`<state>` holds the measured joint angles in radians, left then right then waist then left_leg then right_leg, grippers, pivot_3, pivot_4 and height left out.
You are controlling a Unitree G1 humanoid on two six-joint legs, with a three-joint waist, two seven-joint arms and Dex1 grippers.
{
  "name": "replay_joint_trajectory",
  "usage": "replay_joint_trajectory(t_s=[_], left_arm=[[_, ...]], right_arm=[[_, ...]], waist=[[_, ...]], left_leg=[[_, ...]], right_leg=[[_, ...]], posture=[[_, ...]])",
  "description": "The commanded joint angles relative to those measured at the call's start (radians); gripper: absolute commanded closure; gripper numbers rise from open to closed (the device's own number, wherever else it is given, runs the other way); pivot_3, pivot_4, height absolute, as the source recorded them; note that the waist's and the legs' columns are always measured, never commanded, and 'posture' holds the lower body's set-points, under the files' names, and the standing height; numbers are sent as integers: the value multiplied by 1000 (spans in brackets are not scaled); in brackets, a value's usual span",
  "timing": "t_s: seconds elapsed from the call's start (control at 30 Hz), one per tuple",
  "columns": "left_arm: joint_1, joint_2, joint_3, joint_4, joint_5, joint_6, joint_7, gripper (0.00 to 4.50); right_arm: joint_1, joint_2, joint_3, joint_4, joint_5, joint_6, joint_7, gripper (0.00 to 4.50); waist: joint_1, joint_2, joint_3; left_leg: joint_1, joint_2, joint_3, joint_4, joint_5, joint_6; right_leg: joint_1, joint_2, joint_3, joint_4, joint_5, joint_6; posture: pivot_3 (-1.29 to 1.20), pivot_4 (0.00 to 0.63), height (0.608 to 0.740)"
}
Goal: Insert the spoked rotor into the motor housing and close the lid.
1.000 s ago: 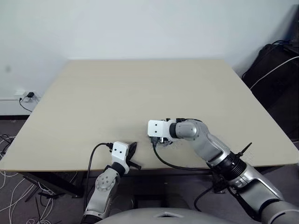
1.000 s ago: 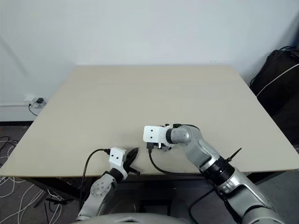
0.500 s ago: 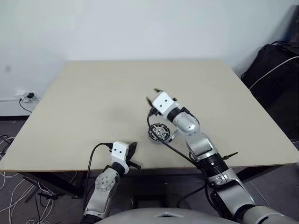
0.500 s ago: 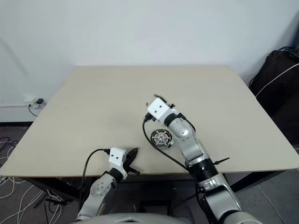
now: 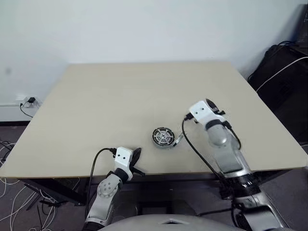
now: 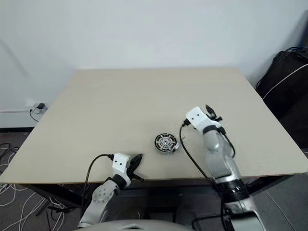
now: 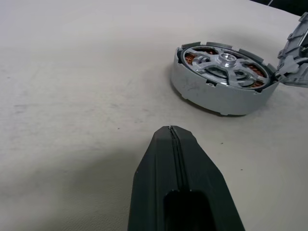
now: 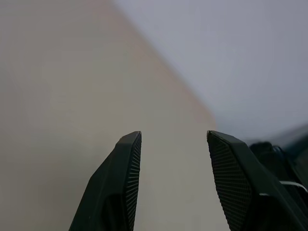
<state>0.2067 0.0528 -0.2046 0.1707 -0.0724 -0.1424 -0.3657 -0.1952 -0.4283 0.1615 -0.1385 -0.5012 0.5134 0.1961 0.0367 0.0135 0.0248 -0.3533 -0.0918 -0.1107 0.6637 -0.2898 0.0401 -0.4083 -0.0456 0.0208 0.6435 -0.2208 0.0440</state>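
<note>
While the motor housing (image 5: pixel 163 137) sits flat on the table (image 5: pixel 106 96), near the near edge and a little right of centre, neither gripper touches it. From the left wrist view it is a low round puck with a grey outer wall, and a pale spoked rotor (image 7: pixel 226 65) is seated in its top, with copper windings showing between the spokes. A small grey part (image 7: pixel 294 60) lies just beside its right side, touching or nearly touching it; what this part is cannot be told.

At the near edge of the table, left of the housing and apart from it, is the left gripper (image 5: pixel 136 156). Its two black fingers are pressed together with only a thin seam between them, and they hold nothing. They point toward the housing.

Right of the housing and a little farther back, the right gripper (image 8: pixel 173 139) is raised over the table, pointing away toward the far side. Its two ribbed fingers (image 8: pixel 127 159) stand clearly apart, about half spread, with nothing between them. Beyond the table's right edge, a dark bag (image 5: pixel 284 72) with a pale cable lies on the floor.
</note>
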Motion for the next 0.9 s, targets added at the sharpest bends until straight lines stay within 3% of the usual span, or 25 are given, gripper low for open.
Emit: replay_joint_trajectory(t_s=[0.03, 0.17, 0.3, 0.5, 0.9], left_arm=[[-20, 3, 0, -14, -4, -5, -10, 4500], [-29, 5, -5, -18, -2, 8, -19, 4500], [-34, 8, -9, -25, -3, 16, -22, 4500], [-37, 11, -8, -27, -4, 21, -26, 4500], [-10, 27, -3, -78, -5, 41, -28, 4500]], right_arm=[[43, -88, 33, -135, -27, 62, 154, 2187], [154, -267, 104, -305, 38, 69, 443, 2187], [218, -286, 58, -426, 211, 70, 589, 2187], [214, -142, -53, -427, 379, 10, 523, 2187], [226, -39, -83, -400, 474, 113, 419, 2187]], waist=[[-1, 1, 0], [0, 0, 0], [-4, -4, 3], [-4, -10, 7], [6, -11, 7]], left_leg=[[0, 0, 0, 0, 0, 0], [0, 1, 0, 1, 0, 1], [2, 3, 0, 1, 0, 1], [10, 4, 0, 1, -3, -2], [8, 4, 0, 1, -3, 1]], right_leg=[[0, 0, 0, 0, 0, 0], [2, 0, -2, -1, -1, 2], [4, 0, -2, -1, -1, 2], [12, 0, -3, -2, -1, 2], [10, 0, -2, -3, -1, 2]], posture=[[0, 0, 740], [0, 0, 740], [0, 0, 740], [0, 0, 740], [0, 0, 740]])
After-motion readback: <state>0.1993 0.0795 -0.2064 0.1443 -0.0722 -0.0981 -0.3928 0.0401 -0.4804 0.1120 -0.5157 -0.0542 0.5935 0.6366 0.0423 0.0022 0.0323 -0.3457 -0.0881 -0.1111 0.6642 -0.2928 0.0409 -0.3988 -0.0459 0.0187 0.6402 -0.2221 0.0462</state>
